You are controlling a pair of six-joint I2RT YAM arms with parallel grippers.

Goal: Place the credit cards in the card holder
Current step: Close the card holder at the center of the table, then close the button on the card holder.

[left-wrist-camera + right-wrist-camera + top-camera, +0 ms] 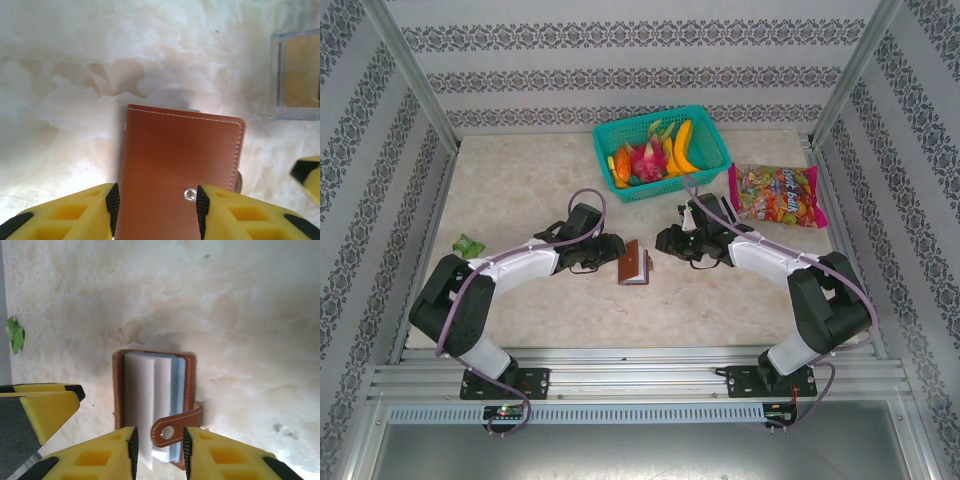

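The left gripper (613, 251) and right gripper (663, 243) flank the card holder (634, 263), closing off both its sides. Bare table (520, 180) lies open on its near side and at far left. The basket (660, 150) and candy bag (778, 194) crowd the far right.

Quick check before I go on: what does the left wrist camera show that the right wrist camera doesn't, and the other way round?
Left wrist, not right wrist: the card holder seen from its brown outer cover, with the snap stud, and a clear plastic box beyond it.
Right wrist, not left wrist: the holder's open side with pale inner sleeves, the unfastened snap tab, and a green scrap on the table.
Both: the card holder on the marbled table, with each camera's own yellow fingers either side of it, left gripper and right gripper.
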